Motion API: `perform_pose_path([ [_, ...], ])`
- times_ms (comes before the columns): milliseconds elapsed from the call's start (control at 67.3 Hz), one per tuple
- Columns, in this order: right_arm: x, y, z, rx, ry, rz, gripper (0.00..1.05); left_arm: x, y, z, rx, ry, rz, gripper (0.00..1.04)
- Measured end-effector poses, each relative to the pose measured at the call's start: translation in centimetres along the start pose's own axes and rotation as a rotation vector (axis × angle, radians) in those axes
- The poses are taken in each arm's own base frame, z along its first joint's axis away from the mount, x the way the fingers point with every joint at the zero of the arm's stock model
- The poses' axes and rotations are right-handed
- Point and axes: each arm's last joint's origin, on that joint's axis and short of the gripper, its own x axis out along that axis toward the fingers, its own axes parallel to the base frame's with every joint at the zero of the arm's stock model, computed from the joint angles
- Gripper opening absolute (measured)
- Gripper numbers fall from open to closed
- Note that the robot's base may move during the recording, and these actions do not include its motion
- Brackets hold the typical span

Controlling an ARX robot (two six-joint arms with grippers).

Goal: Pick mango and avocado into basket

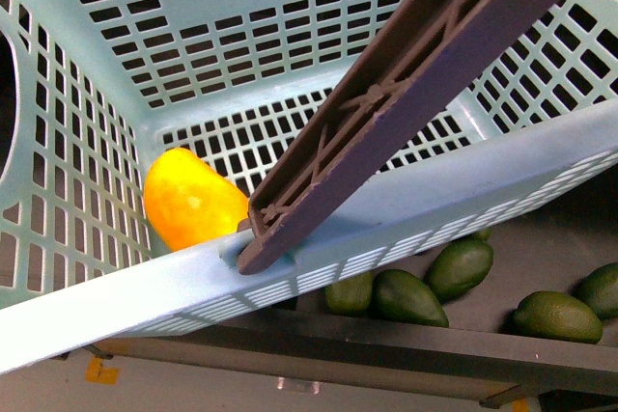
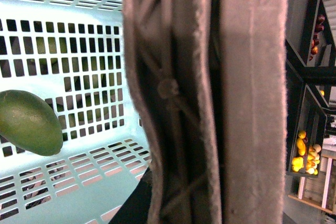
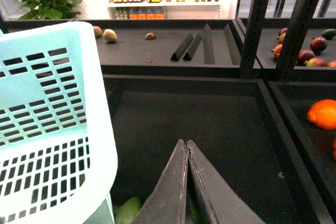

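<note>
A shop aisle with dark produce bins (image 3: 184,129) is seen. The mango (image 1: 193,202) lies in the basket (image 1: 406,214), beside the brown handle (image 1: 406,94). Avocados (image 1: 462,267) remain in the bin below: judged firm, light, pebbly-skinned, best taken across the middle. One avocado (image 2: 29,121) shows against the basket's slotted side. The right gripper's fingers are visible; they are closed.

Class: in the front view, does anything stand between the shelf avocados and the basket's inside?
Yes: the basket's near wall rises over the avocados, and the brown handle slants across the opening.
</note>
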Motion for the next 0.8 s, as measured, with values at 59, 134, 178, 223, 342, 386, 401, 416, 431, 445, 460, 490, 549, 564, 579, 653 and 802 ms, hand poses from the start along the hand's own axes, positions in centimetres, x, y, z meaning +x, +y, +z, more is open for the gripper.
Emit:
perform_pose_path([
  [59,-0.4,0.0,-0.2,0.000,0.001,0.000,0.02,0.0,0.0,0.0,0.002,0.000,0.000,0.14],
  [134,-0.8,0.0,-0.5,0.000,0.001,-0.001,0.02,0.0,0.0,0.0,0.000,0.001,-0.001,0.14],
  [178,-1.0,0.0,-0.6,0.000,-0.001,-0.001,0.02,0.0,0.0,0.0,0.001,0.001,-0.001,0.14],
  [223,-1.3,0.0,-0.7,0.000,-0.002,-0.001,0.02,0.0,0.0,0.0,0.001,0.002,-0.001,0.14],
  [342,-1.8,0.0,-1.0,0.000,0.000,-0.001,0.02,0.0,0.0,0.0,0.001,0.001,-0.001,0.14],
  [386,-2.0,0.0,-1.1,0.000,0.000,-0.001,0.02,0.0,0.0,0.0,0.001,0.002,-0.001,0.14],
  [401,-2.1,0.0,-1.1,0.000,0.000,-0.001,0.02,0.0,0.0,0.0,0.001,0.001,-0.001,0.14],
  [416,-2.2,0.0,-1.2,0.000,0.000,-0.001,0.02,0.0,0.0,0.0,0.001,0.002,-0.001,0.14],
  [431,-2.2,0.0,-1.3,0.000,0.001,-0.001,0.02,0.0,0.0,0.0,0.001,0.002,-0.001,0.14],
  [445,-2.2,0.0,-1.4,0.000,0.000,-0.001,0.02,0.0,0.0,0.0,0.001,0.002,-0.001,0.14],
  [460,-2.3,0.0,-1.5,0.000,-0.011,-0.001,0.02,0.0,0.0,0.0,0.001,0.002,-0.001,0.14],
  [490,-2.4,0.0,-1.6,0.000,-0.014,-0.001,0.02,0.0,0.0,0.0,0.001,0.003,-0.002,0.14],
  [549,-2.5,0.0,-1.5,0.000,-0.019,0.002,0.02,0.0,0.0,0.0,0.001,0.002,-0.001,0.14],
  [564,-2.6,0.0,-1.5,0.000,-0.019,0.002,0.02,0.0,0.0,0.0,0.001,0.003,-0.002,0.14],
  [579,-2.7,0.0,-1.5,0.000,-0.019,0.001,0.02,0.0,0.0,0.0,0.001,0.002,-0.001,0.14],
  [653,-2.9,0.0,-1.4,0.000,-0.023,0.002,0.02,0.0,0.0,0.0,0.001,0.001,-0.001,0.14],
  [802,-3.4,0.0,-1.4,0.000,-0.026,0.001,0.02,0.0,0.0,0.0,0.001,0.002,-0.001,0.14],
])
